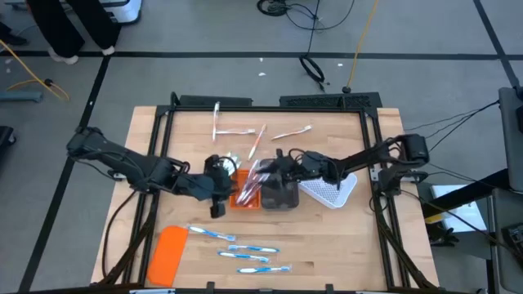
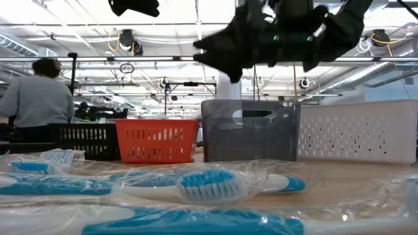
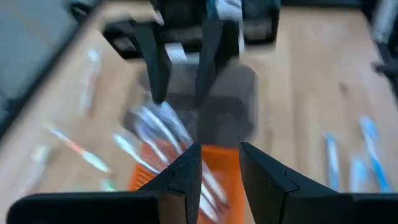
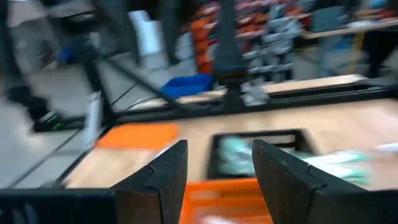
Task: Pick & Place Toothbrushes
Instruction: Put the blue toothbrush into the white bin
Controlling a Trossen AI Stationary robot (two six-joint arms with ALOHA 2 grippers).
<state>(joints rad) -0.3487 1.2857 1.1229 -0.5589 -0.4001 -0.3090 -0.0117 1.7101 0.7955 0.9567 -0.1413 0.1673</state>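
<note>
The orange tray (image 1: 244,196) sat near the middle of the wooden counter (image 1: 343,237), with wrapped toothbrushes (image 1: 255,181) lying in it and leaning over its rim. Touching it on one side stood a dark grey tray (image 1: 280,196), and beyond that a white tray (image 1: 331,191). On the orange tray's other side hovered the left pincer (image 1: 219,186), its fingers partly apart with nothing between them. The right pincer (image 1: 278,169) hung above the grey tray just beside the orange one, released and empty. Blue-white toothbrushes (image 1: 245,249) lay in a loose row nearer the counter's front edge than the orange tray, beside a flat orange slab (image 1: 167,255). Orange-white toothbrushes (image 1: 237,131) were scattered behind the orange tray.
</note>
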